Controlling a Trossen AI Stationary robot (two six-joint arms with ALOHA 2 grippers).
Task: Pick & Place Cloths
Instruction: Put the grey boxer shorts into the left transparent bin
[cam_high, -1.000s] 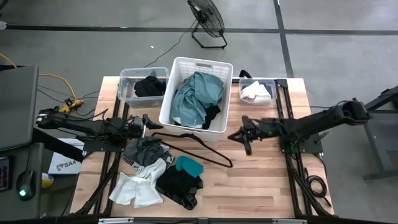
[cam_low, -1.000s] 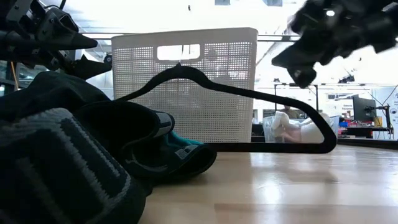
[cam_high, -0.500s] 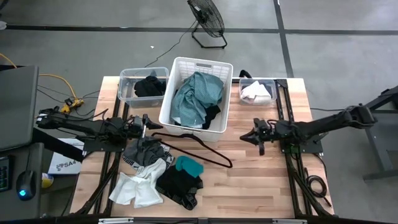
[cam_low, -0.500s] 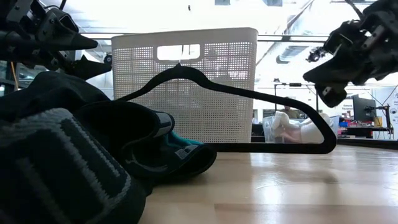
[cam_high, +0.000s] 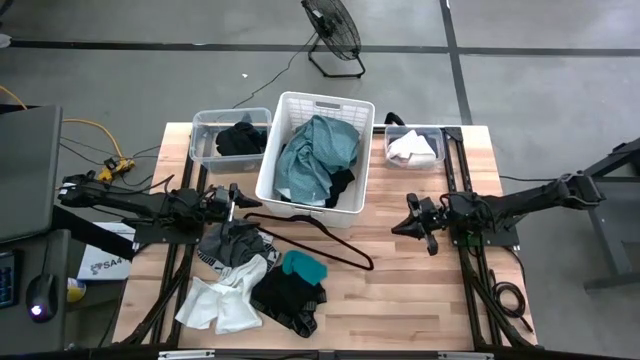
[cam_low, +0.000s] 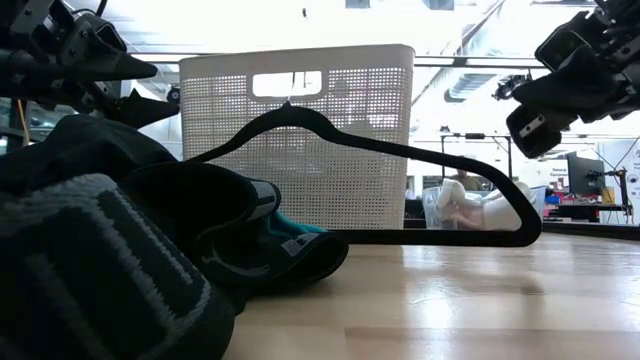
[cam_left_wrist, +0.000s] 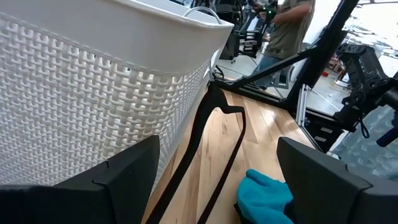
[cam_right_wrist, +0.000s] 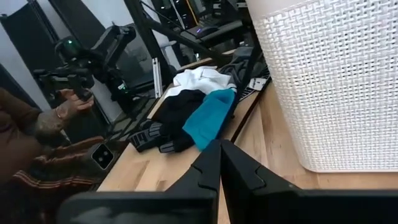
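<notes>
While the left gripper (cam_high: 232, 200) hangs at centre-left with wide, empty jaws, the cloths (cam_high: 255, 278) sprawl just below it, lower left on the tabletop (cam_high: 420, 290), their heap running top to bottom; its folds hide individual pieces. Centre-right, the right gripper (cam_high: 412, 221) has closed, empty jaws.

A robotics lab: grey concrete floor (cam_high: 560, 90), floor fan (cam_high: 333, 30), frame-mounted wooden bench (cam_high: 420, 290), monitors behind.
</notes>
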